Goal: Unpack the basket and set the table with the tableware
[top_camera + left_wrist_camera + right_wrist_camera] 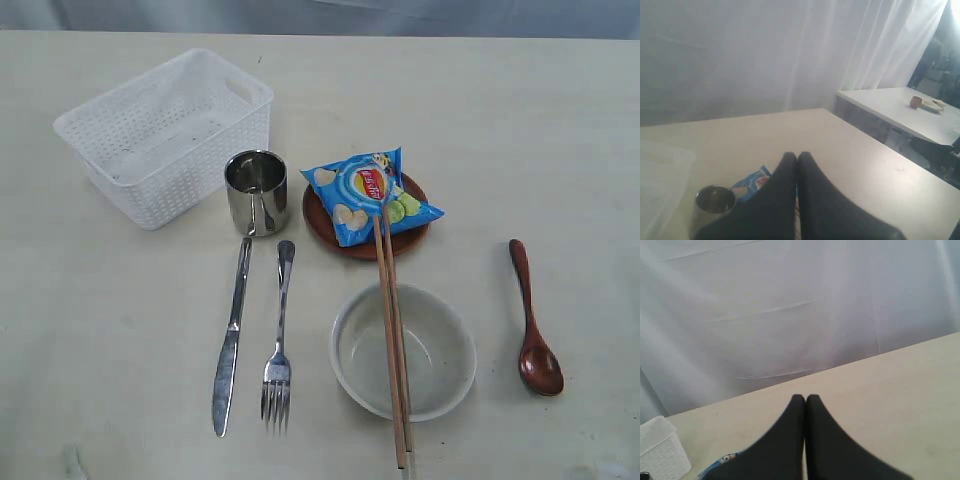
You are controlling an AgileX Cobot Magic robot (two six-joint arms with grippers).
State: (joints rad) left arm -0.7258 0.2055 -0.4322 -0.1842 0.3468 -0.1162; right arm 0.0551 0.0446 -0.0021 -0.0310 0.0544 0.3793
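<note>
Basket (pixel 190 185): white matt plastic, perforated. Cup (pixel 256 205), knife (pixel 230 350), fork (pixel 279 340): polished steel, reflective. Bowl (pixel 442 350): pale, smooth, faint sheen (ceramic or plastic, unclear). Plate (pixel 318 224): reddish-brown, glossy. Chopsticks (pixel 393 340): plain matt wood. Spoon (pixel 533 335): dark glossy wood. Chips bag (pixel 368 195): shiny printed film. Table (pixel 520 150): matt cream.

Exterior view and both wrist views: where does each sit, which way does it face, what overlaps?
Exterior: above the table, looking down on basket, cup, chips bag; no robot parts show.
Left wrist: low over the table, facing a curtain; shut black jaws, cup in view.
Right wrist: low, facing the curtain; shut black jaws, basket corner in view.
Shared: the chips bag shows in all three.
</note>
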